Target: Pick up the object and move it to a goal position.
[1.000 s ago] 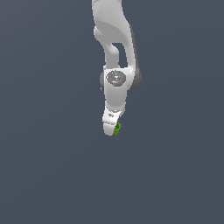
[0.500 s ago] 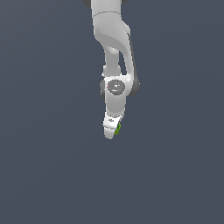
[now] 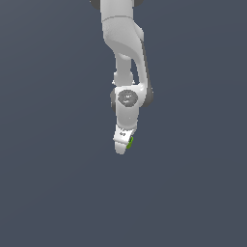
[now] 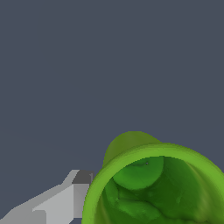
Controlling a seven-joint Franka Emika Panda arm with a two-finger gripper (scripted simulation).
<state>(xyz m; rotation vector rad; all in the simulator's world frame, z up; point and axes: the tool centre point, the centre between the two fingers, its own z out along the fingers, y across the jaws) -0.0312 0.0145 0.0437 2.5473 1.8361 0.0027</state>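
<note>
**Gripper is down at the green cup, not yet lifted**

Our white two-fingered gripper (image 3: 122, 146) hangs at the end of the white arm (image 3: 124, 43), pointing down, and we judge it closed on the small bright green hollow cylinder (image 3: 130, 142), the object of the task. In the exterior view only a green sliver shows at the fingers' edge on that view's right; the rest is hidden behind the white fingers.

The wrist view looks straight into the cup's open mouth (image 4: 153, 183). Its rim sits close to the lens, with one grey-white finger (image 4: 65, 197) touching its outer wall. The other finger is out of frame. Inside we see only the cup's own lumpy green walls and floor; it holds nothing.

Around it lies a plain dark grey-blue background in both views. No goal marker shows, so we cannot say how near the goal we are.
</note>
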